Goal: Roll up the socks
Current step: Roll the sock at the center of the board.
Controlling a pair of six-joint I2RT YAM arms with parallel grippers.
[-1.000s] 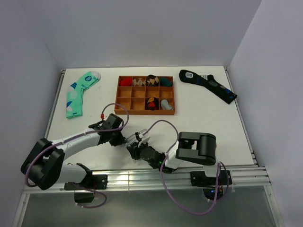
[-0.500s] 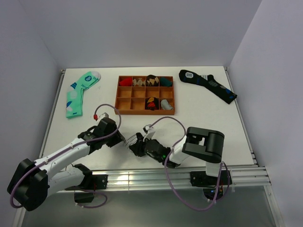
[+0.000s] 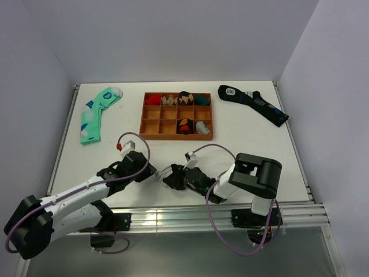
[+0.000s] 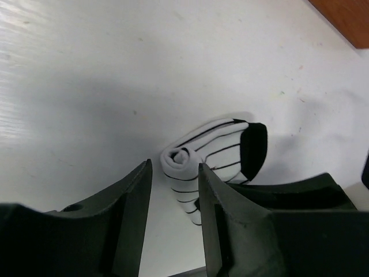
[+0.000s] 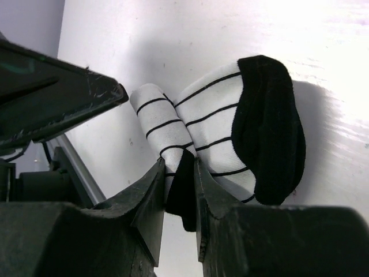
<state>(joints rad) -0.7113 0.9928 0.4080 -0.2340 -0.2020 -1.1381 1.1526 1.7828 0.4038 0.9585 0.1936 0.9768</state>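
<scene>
A white table (image 3: 259, 138) is boxed by plain pale walls (image 3: 173, 40) at 9, 12 and 3 o'clock, a metal rail (image 3: 173, 218) at 6.

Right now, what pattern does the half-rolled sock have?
The sock: white, thin black stripes, black end; clearest in right wrist view.

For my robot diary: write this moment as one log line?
short white black-striped sock: partly rolled | right gripper: shut on it | left gripper: open by roll
</scene>
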